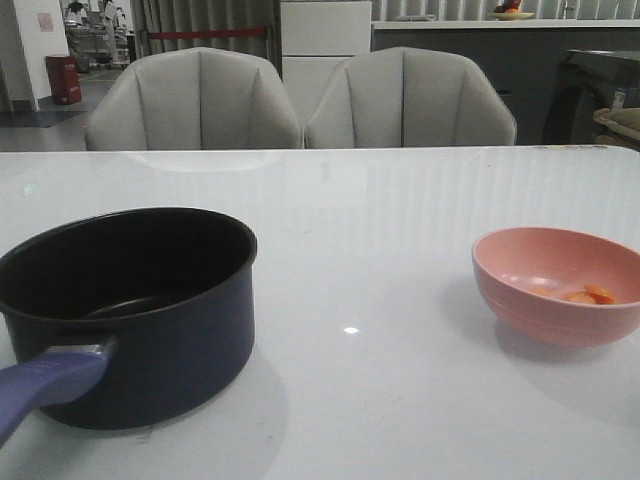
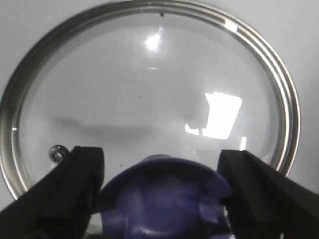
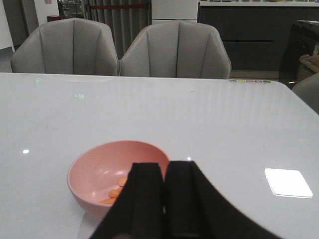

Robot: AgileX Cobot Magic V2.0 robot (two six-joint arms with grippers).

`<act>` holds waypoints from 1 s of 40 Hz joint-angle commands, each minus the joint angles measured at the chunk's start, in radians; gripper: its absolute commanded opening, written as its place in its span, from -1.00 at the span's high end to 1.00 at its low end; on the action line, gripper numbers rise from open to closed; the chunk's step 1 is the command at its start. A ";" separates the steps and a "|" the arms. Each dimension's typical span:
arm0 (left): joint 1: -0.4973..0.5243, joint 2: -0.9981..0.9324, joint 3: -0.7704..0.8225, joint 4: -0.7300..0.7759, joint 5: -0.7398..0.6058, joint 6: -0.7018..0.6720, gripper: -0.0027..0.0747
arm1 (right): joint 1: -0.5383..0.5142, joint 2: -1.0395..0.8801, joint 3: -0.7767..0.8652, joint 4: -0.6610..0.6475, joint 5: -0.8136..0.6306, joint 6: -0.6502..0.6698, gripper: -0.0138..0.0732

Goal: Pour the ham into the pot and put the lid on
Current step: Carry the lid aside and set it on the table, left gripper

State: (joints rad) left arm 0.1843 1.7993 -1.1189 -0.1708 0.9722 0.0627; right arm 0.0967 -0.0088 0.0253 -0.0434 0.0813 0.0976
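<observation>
While lying flat, round glass lid (image 2: 149,99), steel-rimmed, between parted left end effector (image 2: 159,194); right end effector (image 3: 164,199) together.

The front view looks low and forward over the table (image 1: 400,230) toward two chairs (image 1: 300,100). The right wrist view faces the same chairs from close behind the pink bowl (image 3: 112,172), which both share. The left wrist view looks down, very near the lid (image 2: 149,89)
</observation>
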 commanded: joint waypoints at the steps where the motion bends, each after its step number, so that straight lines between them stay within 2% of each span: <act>1: 0.000 -0.022 -0.023 -0.005 0.014 0.001 -0.61 | -0.008 -0.020 0.011 -0.003 -0.081 -0.004 0.35; 8: -0.009 -0.099 -0.057 -0.005 0.054 0.004 -0.61 | -0.008 -0.020 0.011 -0.003 -0.081 -0.004 0.35; 15: -0.035 -0.282 -0.042 -0.003 0.005 0.004 -0.61 | -0.008 -0.020 0.011 -0.003 -0.081 -0.004 0.35; 20: -0.057 -0.428 0.028 -0.003 -0.055 0.004 -0.61 | -0.008 -0.020 0.011 -0.003 -0.081 -0.004 0.35; 31: -0.123 -0.816 0.295 -0.003 -0.319 0.004 -0.60 | -0.008 -0.020 0.011 -0.003 -0.081 -0.004 0.35; 40: -0.226 -1.172 0.516 0.001 -0.558 0.004 -0.60 | -0.008 -0.020 0.011 -0.003 -0.081 -0.004 0.35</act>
State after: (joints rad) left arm -0.0030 0.7493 -0.6473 -0.1629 0.5710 0.0647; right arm 0.0967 -0.0088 0.0253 -0.0434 0.0813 0.0976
